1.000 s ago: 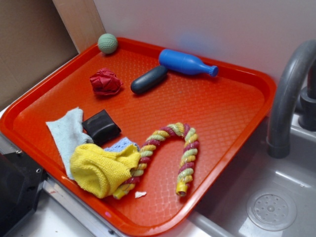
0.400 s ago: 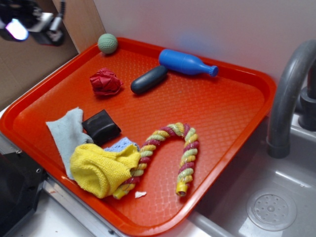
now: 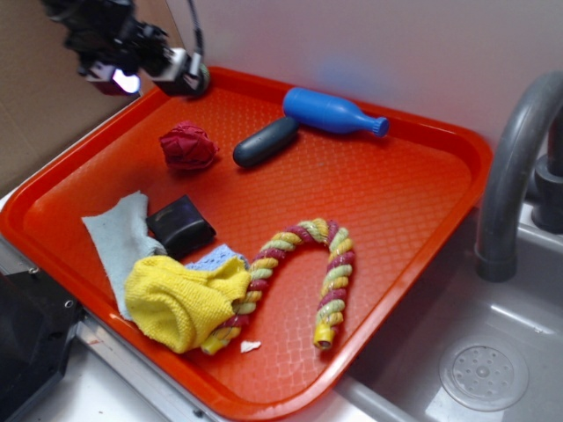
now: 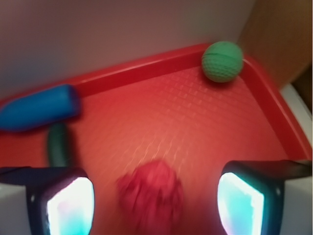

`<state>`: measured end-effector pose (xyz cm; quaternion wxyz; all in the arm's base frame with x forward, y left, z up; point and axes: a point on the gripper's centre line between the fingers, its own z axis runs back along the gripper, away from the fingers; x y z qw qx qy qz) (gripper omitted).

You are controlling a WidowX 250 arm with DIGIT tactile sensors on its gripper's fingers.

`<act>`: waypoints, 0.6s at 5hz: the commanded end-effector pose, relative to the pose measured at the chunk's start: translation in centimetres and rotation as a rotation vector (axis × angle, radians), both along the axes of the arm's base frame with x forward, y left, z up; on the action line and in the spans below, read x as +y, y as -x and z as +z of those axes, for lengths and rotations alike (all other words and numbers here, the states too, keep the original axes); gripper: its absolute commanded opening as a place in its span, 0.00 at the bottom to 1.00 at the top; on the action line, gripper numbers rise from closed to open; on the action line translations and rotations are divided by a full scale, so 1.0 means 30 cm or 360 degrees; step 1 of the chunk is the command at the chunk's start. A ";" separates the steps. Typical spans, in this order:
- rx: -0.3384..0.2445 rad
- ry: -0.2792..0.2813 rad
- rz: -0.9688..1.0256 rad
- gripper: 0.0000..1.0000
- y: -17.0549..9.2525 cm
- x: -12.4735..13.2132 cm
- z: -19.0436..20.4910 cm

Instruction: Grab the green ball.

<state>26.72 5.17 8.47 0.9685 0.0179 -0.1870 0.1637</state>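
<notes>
The step in hand is the approach. The hand (image 3: 180, 75) hovers above the far left corner of the orange tray (image 3: 422, 220), with nothing between its fingers, and those fingers (image 4: 244, 198) stand wide apart at the bottom edge of the wrist view. The green ball (image 4: 222, 60) sits tucked into that corner, touching or nearly touching the tray's raised rim. In the exterior view the hand hides most of it.

By my judgement the grasp has not begun: in the wrist view the ball lies ahead of the fingers and off toward the right one, while the red crumpled wad (image 4: 151, 193) lies between them. The next move calls for the hand to travel forward and a little right until the ball is centred, then descend. The corner rim leaves little room, so one finger may strike the rim before closing.

The ball is round and matte with a fine dimpled texture, which should grip well but will roll if nudged. The wad is wrinkled and irregular, like crushed paper. The tray is hard plastic with a woven embossed pattern.

Further along the back edge lie a smooth blue bowling-pin toy (image 3: 332, 112) and a dark capsule-shaped piece (image 3: 265, 141). Well apart, near the front, are a twisted rope toy (image 3: 308, 272), a nubby yellow cloth (image 3: 180, 303), a pale blue rag (image 3: 119, 233) and a glossy black block (image 3: 180, 226).
</notes>
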 end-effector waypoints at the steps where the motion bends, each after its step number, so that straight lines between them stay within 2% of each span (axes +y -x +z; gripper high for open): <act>1: -0.0098 -0.0026 -0.0021 1.00 -0.043 0.007 0.061; 2: -0.0098 -0.0026 -0.0021 1.00 -0.043 0.007 0.061; 3: -0.0121 -0.0068 0.0373 1.00 -0.128 0.160 -0.025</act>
